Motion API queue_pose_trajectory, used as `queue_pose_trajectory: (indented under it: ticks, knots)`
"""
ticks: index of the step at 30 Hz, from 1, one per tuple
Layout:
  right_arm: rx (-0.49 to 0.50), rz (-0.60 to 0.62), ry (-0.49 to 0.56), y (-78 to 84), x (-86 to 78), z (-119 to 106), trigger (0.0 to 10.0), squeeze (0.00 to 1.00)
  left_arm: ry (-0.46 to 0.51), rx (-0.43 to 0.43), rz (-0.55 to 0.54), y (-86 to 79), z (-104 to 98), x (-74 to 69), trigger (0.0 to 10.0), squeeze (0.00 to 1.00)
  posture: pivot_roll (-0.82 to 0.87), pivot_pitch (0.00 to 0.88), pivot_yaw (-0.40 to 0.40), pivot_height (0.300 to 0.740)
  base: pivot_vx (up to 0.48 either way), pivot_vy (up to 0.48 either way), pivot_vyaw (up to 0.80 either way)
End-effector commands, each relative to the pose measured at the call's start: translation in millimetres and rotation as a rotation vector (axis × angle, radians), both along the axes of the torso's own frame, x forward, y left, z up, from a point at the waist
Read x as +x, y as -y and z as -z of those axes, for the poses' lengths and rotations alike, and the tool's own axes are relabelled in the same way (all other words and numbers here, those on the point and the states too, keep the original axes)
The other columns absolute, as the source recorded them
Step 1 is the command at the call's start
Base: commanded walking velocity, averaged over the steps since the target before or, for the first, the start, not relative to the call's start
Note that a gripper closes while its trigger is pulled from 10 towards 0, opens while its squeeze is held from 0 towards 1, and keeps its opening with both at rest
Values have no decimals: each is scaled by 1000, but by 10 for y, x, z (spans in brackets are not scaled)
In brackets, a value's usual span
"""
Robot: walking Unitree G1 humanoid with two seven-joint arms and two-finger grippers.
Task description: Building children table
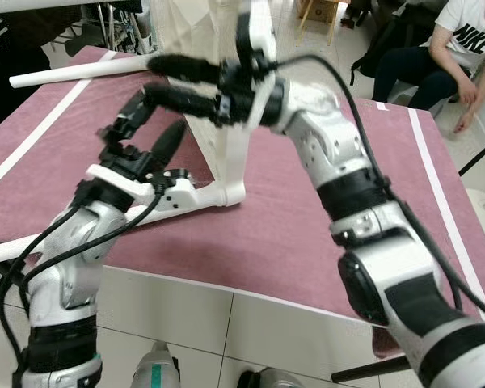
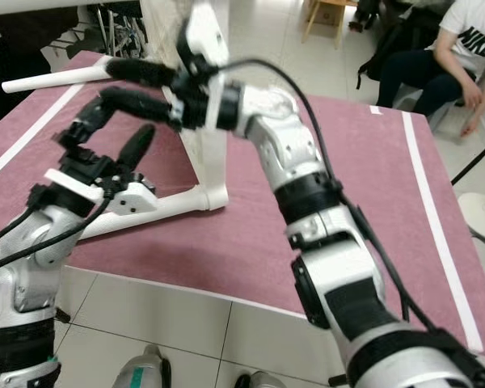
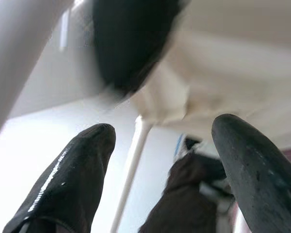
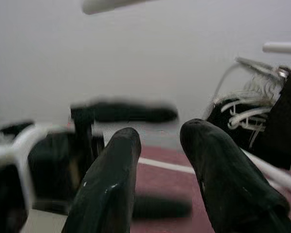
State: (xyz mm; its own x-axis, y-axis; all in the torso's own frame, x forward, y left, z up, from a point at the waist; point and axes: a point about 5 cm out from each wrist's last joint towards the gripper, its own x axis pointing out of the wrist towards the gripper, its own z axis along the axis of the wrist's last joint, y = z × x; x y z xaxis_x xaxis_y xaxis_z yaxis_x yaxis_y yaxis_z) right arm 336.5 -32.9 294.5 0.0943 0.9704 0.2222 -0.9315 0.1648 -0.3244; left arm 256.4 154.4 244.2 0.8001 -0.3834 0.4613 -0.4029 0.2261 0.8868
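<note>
While the right gripper (image 1: 166,81) spreads its long glossy black fingers (image 1: 182,68) beside the upright white panel (image 1: 233,153), the left gripper (image 1: 149,129), fingers likewise parted, hovers well above that panel's foot. Smooth white round legs (image 1: 69,73) lie near it on the maroon-covered counter (image 1: 291,218), white-striped at its edges.

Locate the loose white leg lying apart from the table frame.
In the left eye view the leg lies on the maroon mat, far left corner, beyond the left tool and left of the upright frame.
</note>
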Motion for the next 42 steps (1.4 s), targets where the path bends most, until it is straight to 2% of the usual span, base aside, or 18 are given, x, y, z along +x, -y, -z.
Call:
queue_pose_trajectory:
  ticks: [1,3,5,8,9,10,11,14,20,30,36,42]
  knots:
    - [4,-11,16,14,-44,-51,10000,0,339,-151,-26,-80,-194,-132,10000,0,186,0,-70,740,0,0,0]
    - [8,-14,5,45,-78,-13,10000,0,354,-144,-43,-125,-228,-147,10000,0,192,0,-75,740,0,0,0]
    - [-15,-10,-33,183,-191,189,10000,0,437,-114,-95,-251,-414,-200,10000,0,209,0,-93,740,0,0,0]
    - [-15,-10,-33,183,-191,189,10000,0,437,-114,-95,-251,-414,-200,10000,0,209,0,-93,740,0,0,0]
    - [-25,-5,-45,230,-226,259,10000,0,466,-104,-109,-282,-478,-220,10000,0,209,0,-93,740,0,0,0]
    - [-50,39,-83,335,-220,398,10000,0,509,-88,-111,-300,-569,-257,10000,0,216,0,-104,740,0,0,0]
    - [-50,39,-83,335,-220,398,10000,0,509,-88,-111,-300,-569,-257,10000,0,216,0,-104,740,0,0,0]
    - [-117,169,-186,579,-137,737,10000,0,587,-56,-77,-262,-736,-342,10000,0,220,0,-109,740,0,0,0]
    - [-124,220,-235,619,-84,829,10000,0,627,-67,-51,-223,-773,-404,10000,0,222,0,-113,740,0,0,0]
    - [-119,227,-238,567,-51,784,10000,0,638,-83,-44,-206,-720,-483,10000,0,237,0,-123,740,0,0,0]
    - [-112,215,-238,516,-35,780,10000,0,685,-68,-73,-235,-905,-386,10000,0,256,0,-128,740,0,0,0]
    - [-100,195,-251,448,-80,807,10000,0,677,-36,-92,-253,-1042,-258,10000,0,251,0,-119,740,0,0,0]
